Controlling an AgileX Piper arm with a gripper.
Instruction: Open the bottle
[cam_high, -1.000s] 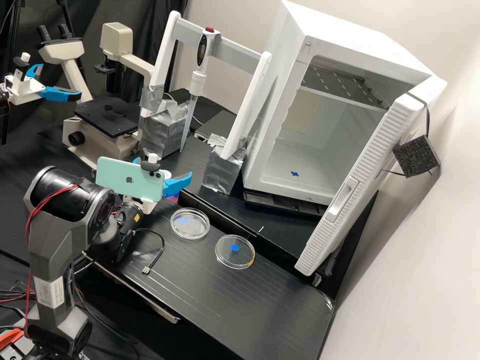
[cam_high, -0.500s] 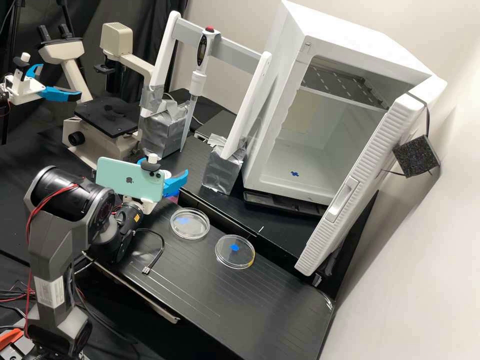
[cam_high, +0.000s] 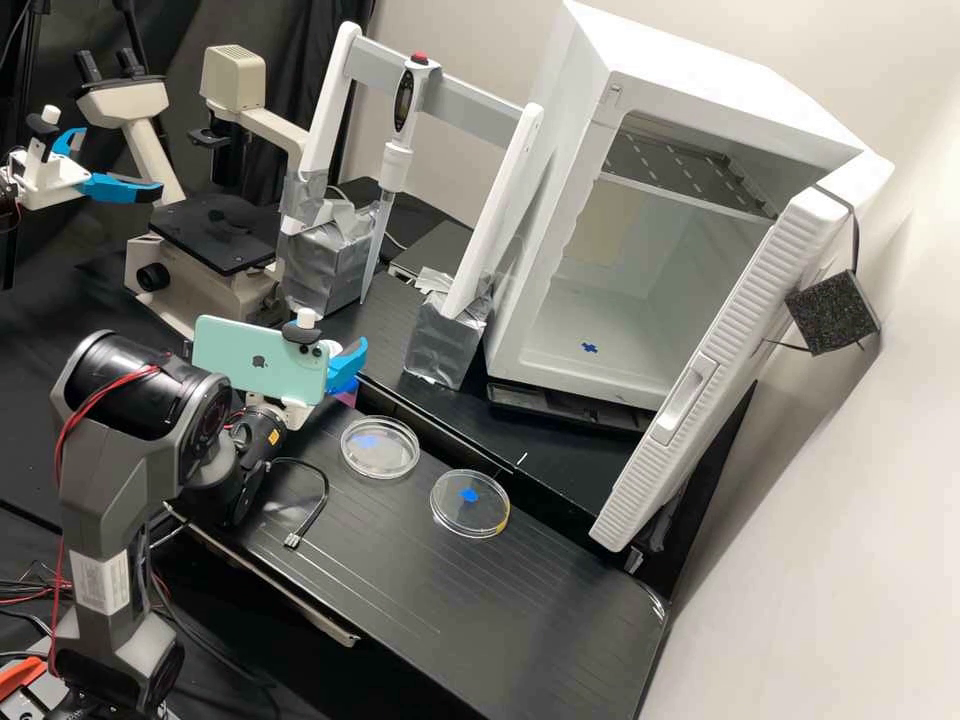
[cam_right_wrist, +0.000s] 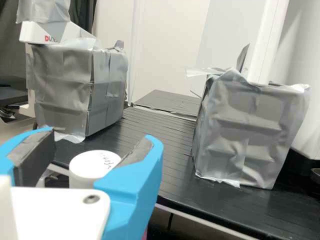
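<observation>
In the high view the gripper (cam_high: 326, 340) is at the bench's left part, largely behind the green phone mounted on its wrist. Low beside its blue finger, a bit of the bottle's purple-pink body (cam_high: 348, 394) shows. The wrist view has the gripper (cam_right_wrist: 98, 141) open, its two fingers on either side of the bottle's white cap (cam_right_wrist: 92, 166). A gap separates the cap from one finger's dark pad (cam_right_wrist: 35, 157). The other finger stands close by the cap; whether they touch I cannot tell. Most of the bottle's body is hidden behind the gripper.
Two clear round dishes (cam_high: 380, 447) (cam_high: 470, 503) lie on the black bench (cam_high: 400, 570). Silver-taped blocks (cam_right_wrist: 250, 130) (cam_right_wrist: 75, 90) stand beyond the gripper, under a white frame with a pipette (cam_high: 397, 165). A white cabinet (cam_high: 545, 240) stands open behind; a microscope (cam_high: 215, 235) is at the left.
The visible blue finger has drawn in toward the phone and the bottle, and the other fingertip has come inward as well, narrowing the gap. The arm has hardly shifted.
</observation>
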